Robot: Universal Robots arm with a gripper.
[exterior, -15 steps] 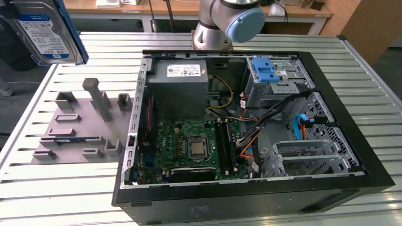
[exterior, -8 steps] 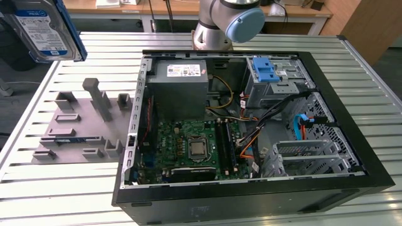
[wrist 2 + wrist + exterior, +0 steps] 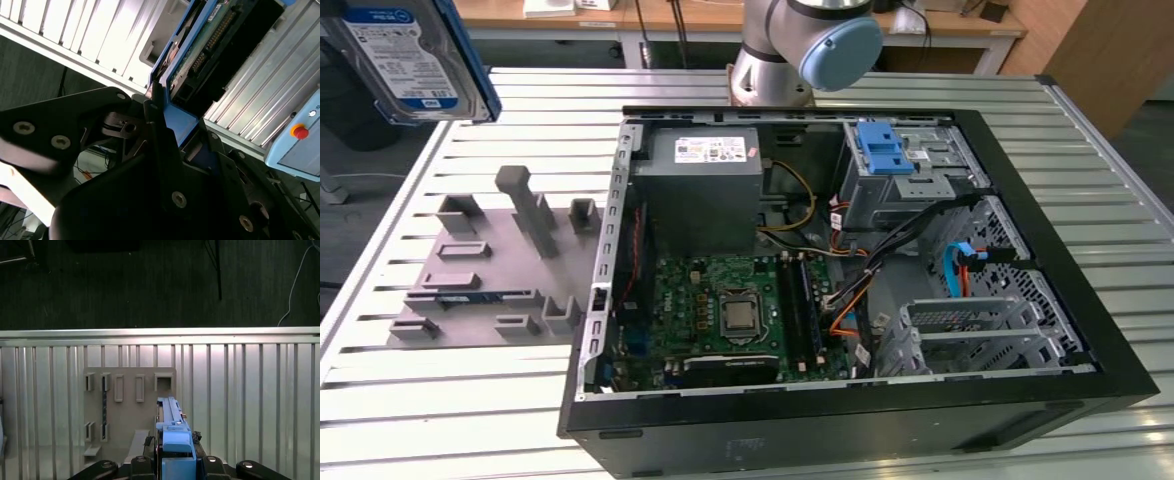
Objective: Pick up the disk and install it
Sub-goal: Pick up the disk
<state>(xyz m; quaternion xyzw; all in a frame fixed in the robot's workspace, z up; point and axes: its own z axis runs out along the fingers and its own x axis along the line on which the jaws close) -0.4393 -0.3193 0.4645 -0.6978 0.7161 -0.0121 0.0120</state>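
Claw (image 3: 171,442) pinching the flat silver hard disk with blue plastic carrier frame (image 3: 407,50), high over the slatted metal desk (image 3: 520,400) at the exterior view's far left, well apart from the open black computer case (image 3: 854,440), and this carry wants a firm, square grip, no tilting.

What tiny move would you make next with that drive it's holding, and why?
Probably carry it sideways toward the open computer case. The tool grips the disk in the air at the exterior view's left, above the grey fixture plate, apart from the case.
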